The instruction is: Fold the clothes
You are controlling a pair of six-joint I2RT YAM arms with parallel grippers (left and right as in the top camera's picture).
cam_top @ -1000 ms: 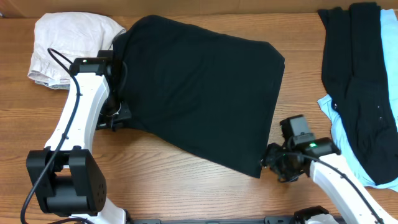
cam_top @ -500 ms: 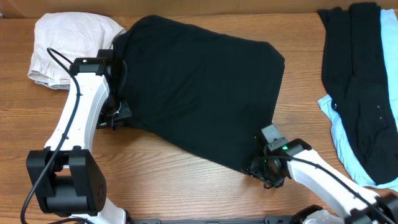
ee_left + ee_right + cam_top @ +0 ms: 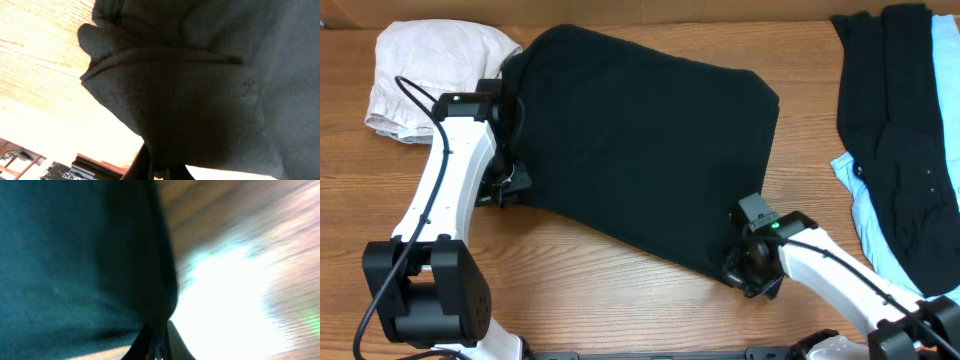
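While the black cloth [image 3: 640, 150] lies spread in the middle of the tabletop [image 3: 620, 300], the left tool [image 3: 512, 185] sits at its left edge and the right tool [image 3: 740, 272] sits at its near right corner. A beige cloth [image 3: 430, 70] lies far left. A dark cloth [image 3: 895, 120] lies on a blue cloth [image 3: 880, 235] at the right.

At the left wrist, the left tool [image 3: 161, 170] is narrow and pinches a fold of the black cloth [image 3: 200, 90].

At the right wrist, the right tool [image 3: 159, 347] is narrow too and pinches the edge of the black cloth [image 3: 65, 255] by the tabletop [image 3: 240, 255].
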